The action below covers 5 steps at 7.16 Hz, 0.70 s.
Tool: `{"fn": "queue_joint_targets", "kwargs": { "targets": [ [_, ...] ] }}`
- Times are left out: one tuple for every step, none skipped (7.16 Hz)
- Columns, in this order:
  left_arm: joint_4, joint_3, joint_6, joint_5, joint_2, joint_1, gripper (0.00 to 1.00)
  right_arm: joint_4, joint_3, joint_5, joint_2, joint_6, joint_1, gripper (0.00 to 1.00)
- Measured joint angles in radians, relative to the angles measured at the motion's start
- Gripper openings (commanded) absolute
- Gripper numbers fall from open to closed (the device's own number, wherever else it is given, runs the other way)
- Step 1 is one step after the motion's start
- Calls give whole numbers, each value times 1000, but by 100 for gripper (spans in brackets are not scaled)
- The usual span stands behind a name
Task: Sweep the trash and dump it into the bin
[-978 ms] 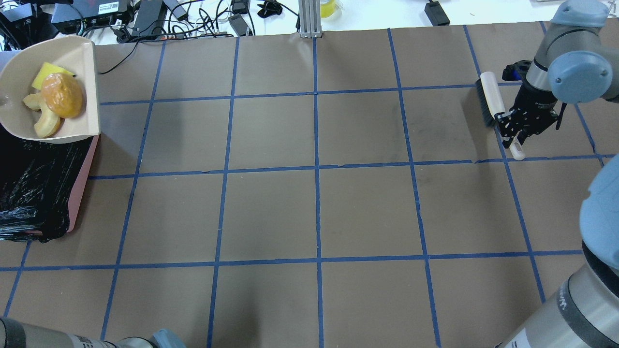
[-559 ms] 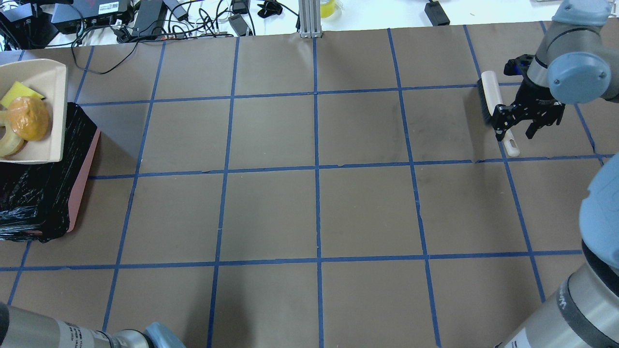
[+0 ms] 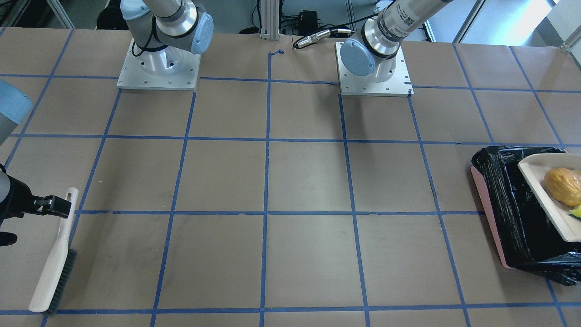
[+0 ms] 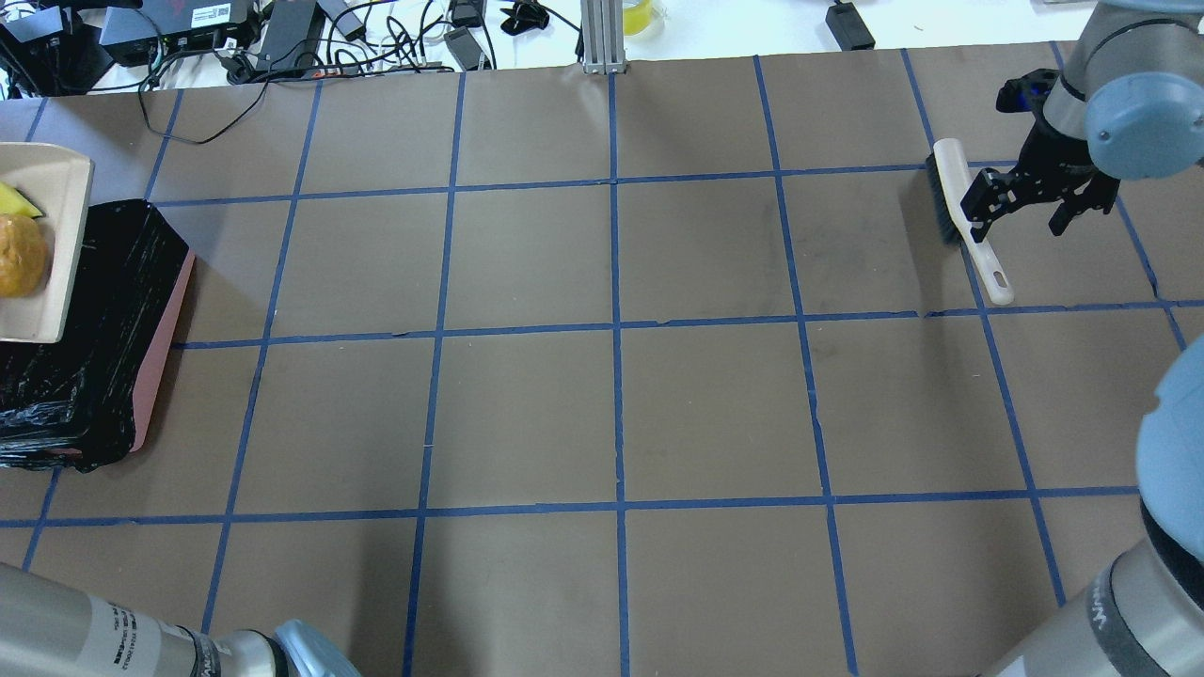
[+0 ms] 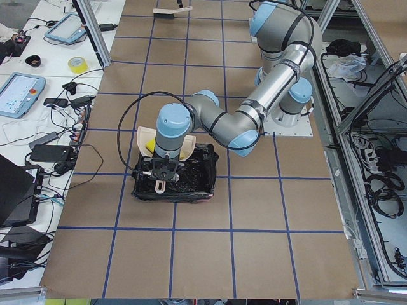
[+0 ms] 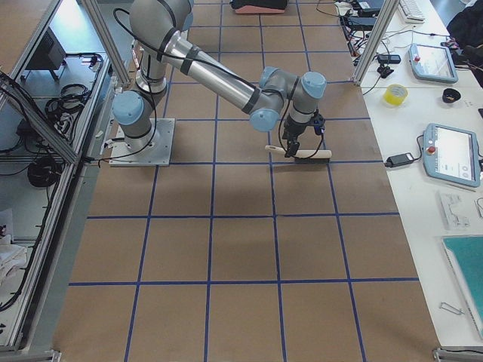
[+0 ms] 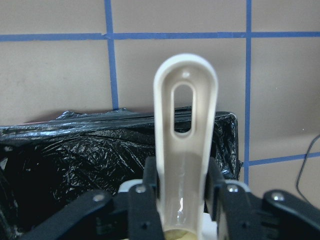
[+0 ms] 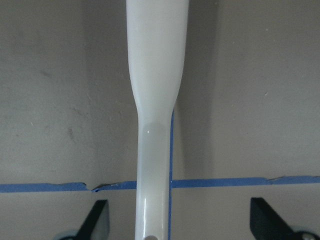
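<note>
Two claws logged. Left claw (image 7: 182, 187) is clamped tight on the dustpan (image 4: 66, 244) handle, and the pan is held over the bin (image 4: 103, 329), which sits toward my left end of the desk (image 4: 611, 404). Trash (image 4: 19, 256) lies in the pan (golden lump and yellow block show; the rest is cut off by the frame). Right claw (image 4: 1014, 221) is spread wide, its fingers either side of the brush (image 4: 952, 179) handle and not touching it. Brush lies on the desk.

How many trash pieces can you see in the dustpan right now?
2: the golden lump and the yellow block beside it, both in the dustpan; more may sit off-frame.
</note>
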Motion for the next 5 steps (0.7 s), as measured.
{"fn": "queue_joint_targets", "kwargs": {
  "targets": [
    [46, 29, 52, 0, -29, 1, 0, 37, -25, -1, -47, -2, 4, 99],
    [92, 46, 95, -1, -49, 1, 0, 106, -45, -1, -111, -1, 6, 99],
    [150, 51, 144, -5, -62, 1, 0, 173, -57, 1, -181, 2, 8, 99],
    [214, 48, 204, -28, -66, 0, 0, 227, -65, 5, -247, 6, 15, 99],
    [253, 38, 269, -70, -60, 0, 0, 272, -74, 7, -297, 18, 34, 99]
  ]
}}
